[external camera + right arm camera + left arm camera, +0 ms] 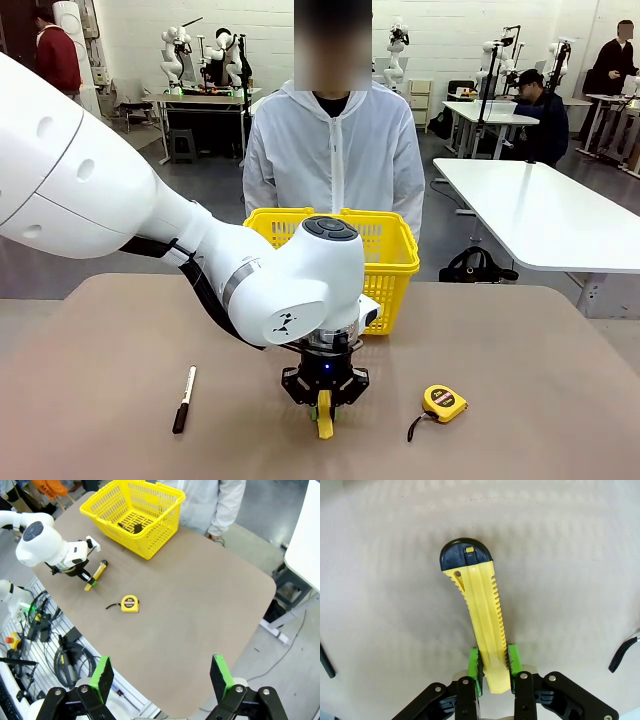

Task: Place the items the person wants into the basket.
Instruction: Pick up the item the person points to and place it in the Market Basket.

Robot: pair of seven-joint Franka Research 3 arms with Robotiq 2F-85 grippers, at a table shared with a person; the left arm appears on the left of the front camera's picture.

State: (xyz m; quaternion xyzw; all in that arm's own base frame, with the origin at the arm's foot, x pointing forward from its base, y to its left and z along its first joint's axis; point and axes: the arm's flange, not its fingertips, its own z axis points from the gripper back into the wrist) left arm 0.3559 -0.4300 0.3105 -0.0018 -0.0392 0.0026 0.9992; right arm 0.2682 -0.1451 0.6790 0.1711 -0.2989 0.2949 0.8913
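Observation:
My left gripper (pixel 325 402) points down at the table's front middle, shut on the rear end of the long yellow utility knife (pixel 479 611), green pads (pixel 514 659) pressing both its sides. The knife (pixel 95 574) lies flat at table level, black tip away from the fingers. The yellow basket (pixel 392 252) stands behind it, in front of the person (pixel 335 150) in white. A small dark object (pixel 136 527) lies on the basket's floor (pixel 131 519). The thin white-and-black marker lies left of the knife. My right gripper (pixel 162 677) hangs open, high above the table's near edge.
A white-and-black marker (pixel 184 398) lies left of the knife. A round yellow tape measure (pixel 443 402) with a black strap sits to its right, and is seen again in the right wrist view (pixel 129 603). The far right of the tabletop (pixel 200 610) is bare.

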